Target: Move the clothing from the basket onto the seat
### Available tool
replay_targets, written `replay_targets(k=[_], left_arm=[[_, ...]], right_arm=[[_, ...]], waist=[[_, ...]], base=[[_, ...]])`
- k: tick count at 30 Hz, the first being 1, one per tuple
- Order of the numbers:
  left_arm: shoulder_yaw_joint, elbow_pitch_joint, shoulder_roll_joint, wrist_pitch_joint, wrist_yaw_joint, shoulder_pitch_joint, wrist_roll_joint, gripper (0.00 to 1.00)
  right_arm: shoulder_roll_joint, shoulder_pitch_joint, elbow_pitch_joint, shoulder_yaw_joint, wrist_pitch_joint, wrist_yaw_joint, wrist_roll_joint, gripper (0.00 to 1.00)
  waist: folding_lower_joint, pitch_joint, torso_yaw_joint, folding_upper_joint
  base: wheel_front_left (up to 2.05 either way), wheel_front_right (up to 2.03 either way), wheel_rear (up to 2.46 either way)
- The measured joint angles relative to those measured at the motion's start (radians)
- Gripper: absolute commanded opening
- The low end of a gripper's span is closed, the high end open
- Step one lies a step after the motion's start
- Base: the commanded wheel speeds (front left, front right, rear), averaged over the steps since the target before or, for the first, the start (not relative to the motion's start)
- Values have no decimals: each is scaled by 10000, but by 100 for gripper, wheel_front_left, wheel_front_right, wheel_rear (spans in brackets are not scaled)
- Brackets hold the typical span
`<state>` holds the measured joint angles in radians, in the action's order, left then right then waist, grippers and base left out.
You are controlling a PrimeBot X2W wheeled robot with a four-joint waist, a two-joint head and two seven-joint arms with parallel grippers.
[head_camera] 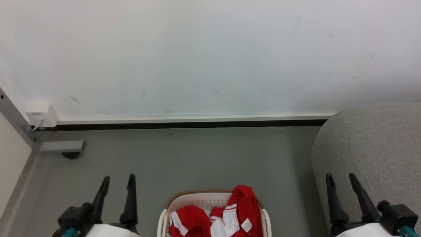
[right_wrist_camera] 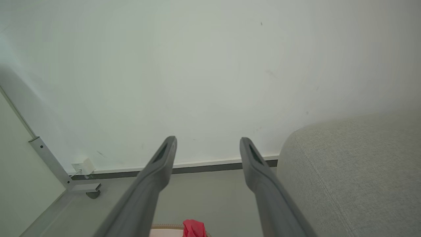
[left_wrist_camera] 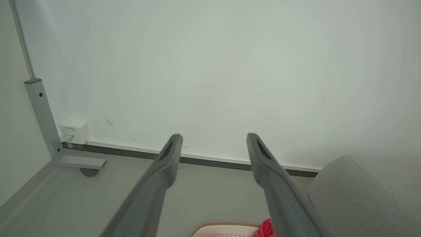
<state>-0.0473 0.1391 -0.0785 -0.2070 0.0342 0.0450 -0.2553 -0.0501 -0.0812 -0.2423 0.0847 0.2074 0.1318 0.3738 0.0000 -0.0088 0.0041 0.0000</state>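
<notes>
Clothing (head_camera: 243, 204) in basket (head_camera: 194, 199) near seat (head_camera: 378, 148) (L fingers (head_camera: 130, 197), R fingers (head_camera: 333, 197) spread).

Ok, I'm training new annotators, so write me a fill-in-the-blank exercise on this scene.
The clothing in the basket is mostly ____.
The left pincer and right pincer, holding nothing, both stand ____.
The grey seat stands on the robot's ____ side.
Missing words: red; open; right.

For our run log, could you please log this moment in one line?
clothing: in basket | left gripper: open, empty | right gripper: open, empty | seat: right of basket
</notes>
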Motion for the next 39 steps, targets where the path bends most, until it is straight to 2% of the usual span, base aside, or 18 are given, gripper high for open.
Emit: replay_targets(k=[29, 39], left_arm=[[125, 213, 188, -566, 226, -20, 1935, 100], [242, 309, 249, -571, 316, -13, 1931, 100]], right_arm=[[0, -131, -102, 360, 550, 0, -1739, 100], [0, -148, -138, 414, 550, 0, -1791, 100]], waist=[[-1, -20, 13, 0], [0, -29, 12, 0]], base=[[0, 0, 0], [0, 0, 0]])
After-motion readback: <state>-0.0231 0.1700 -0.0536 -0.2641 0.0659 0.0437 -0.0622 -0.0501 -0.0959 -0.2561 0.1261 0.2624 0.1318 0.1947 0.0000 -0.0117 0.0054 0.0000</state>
